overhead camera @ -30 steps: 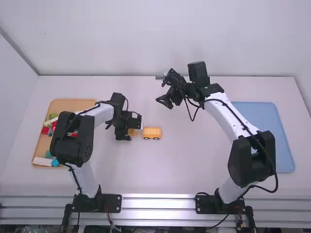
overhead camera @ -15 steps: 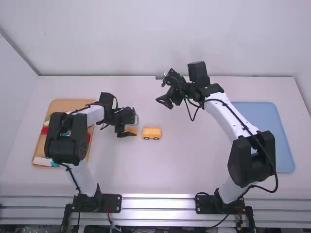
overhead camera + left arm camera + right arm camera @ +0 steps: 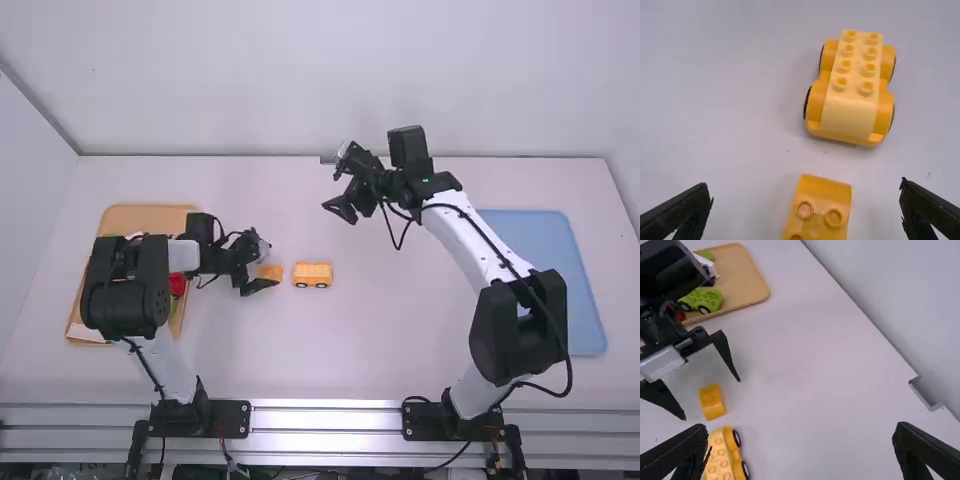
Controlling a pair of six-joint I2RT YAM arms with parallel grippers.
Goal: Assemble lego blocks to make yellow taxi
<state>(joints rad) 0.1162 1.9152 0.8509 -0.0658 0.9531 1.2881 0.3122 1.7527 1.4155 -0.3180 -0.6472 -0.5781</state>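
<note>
Leftmost, wooden tray (image 3: 150, 212), partly under the left arm, behind left jaws; red block (image 3: 177, 284) inside. Next, left gripper (image 3: 264, 267): jaws spread wide, empty, small yellow block (image 3: 270, 273) on table between them with gaps either side. Yellow wheeled base (image 3: 312, 275), studs up, just past left jaws. Right gripper (image 3: 332, 190): jaws wide apart, empty, farther up table than base. Blue tray (image 3: 590, 300) well right of right jaws.

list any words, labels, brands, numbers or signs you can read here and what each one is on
None can be read.
Wheeled yellow base and yellow block: no legible text; anything on their studs is too small to read.
Blue tray and wooden tray: no legible text.
</note>
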